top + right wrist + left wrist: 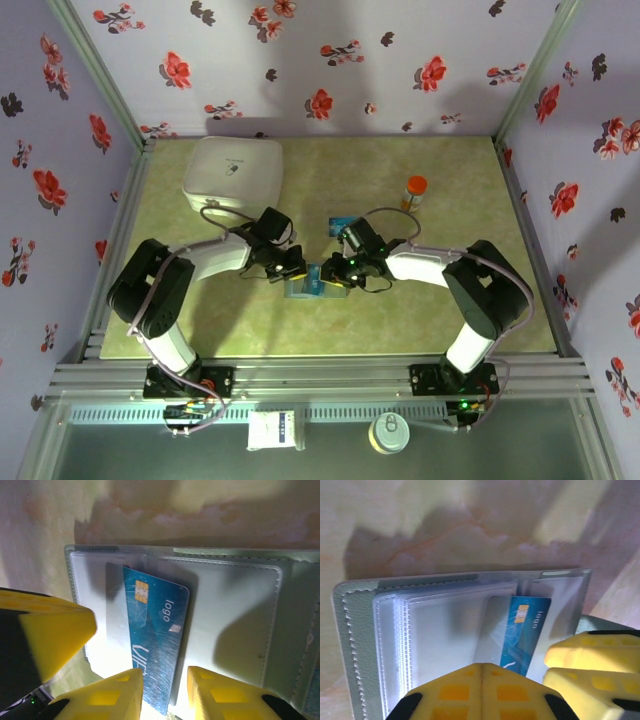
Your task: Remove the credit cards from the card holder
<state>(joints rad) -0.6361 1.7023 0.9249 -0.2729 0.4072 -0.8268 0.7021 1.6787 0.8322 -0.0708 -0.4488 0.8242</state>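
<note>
Blue credit card [157,630] askew in a clear sleeve, near end between the spread jaws of the right gripper [165,677] | card holder [240,610] open flat beneath both grippers | left gripper [482,672] jaws pressed together at the holder's edge, any pinch unclear.

Blue credit card [157,630] reads "logo"; perhaps "VI".

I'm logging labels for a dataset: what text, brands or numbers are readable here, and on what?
"logo": on the blue card in the card holder, beside its chip.
Larger slanted letters lower on that card: partly hidden, not surely readable.
Mark on the white box: too small.
Label on the orange-capped bottle: too small.
</note>
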